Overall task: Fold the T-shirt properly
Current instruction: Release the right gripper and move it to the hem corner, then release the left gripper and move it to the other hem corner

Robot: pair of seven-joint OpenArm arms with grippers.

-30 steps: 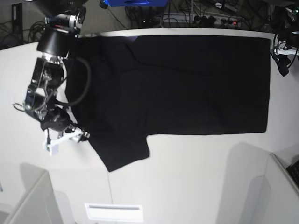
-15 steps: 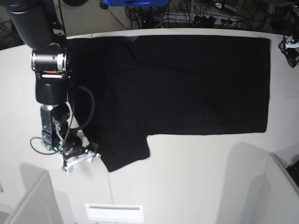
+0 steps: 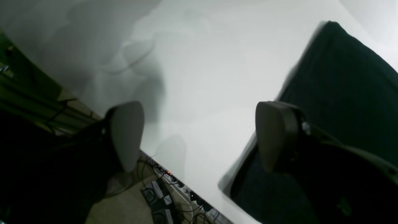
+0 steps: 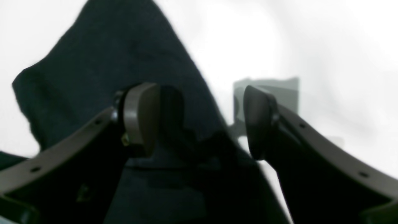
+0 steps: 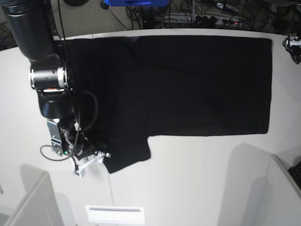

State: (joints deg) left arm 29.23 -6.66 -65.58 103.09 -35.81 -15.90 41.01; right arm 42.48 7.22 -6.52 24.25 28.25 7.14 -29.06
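Note:
The black T-shirt (image 5: 188,84) lies spread flat on the white table (image 5: 197,179), plain side up, with one sleeve (image 5: 127,157) pointing toward the front. My right gripper (image 5: 90,162) hovers at that sleeve's left edge. In the right wrist view this gripper (image 4: 199,121) is open; the sleeve (image 4: 108,56) lies under the left pad and bare table under the right one. My left gripper (image 5: 292,47) sits at the table's far right edge, beside the shirt's hem. In the left wrist view it (image 3: 199,135) is open over bare table, with the T-shirt (image 3: 348,93) next to its right finger.
White partition panels rise at the front left (image 5: 28,202) and front right (image 5: 277,193). A white slotted plate (image 5: 114,214) lies at the front edge. Cables and a power strip (image 5: 216,19) run behind the table, where a blue object (image 5: 134,2) also stands.
My right arm has swung toward the front, carrying its gripper along the shirt's left side to the sleeve's lower edge. The left gripper has drifted toward the far right corner.

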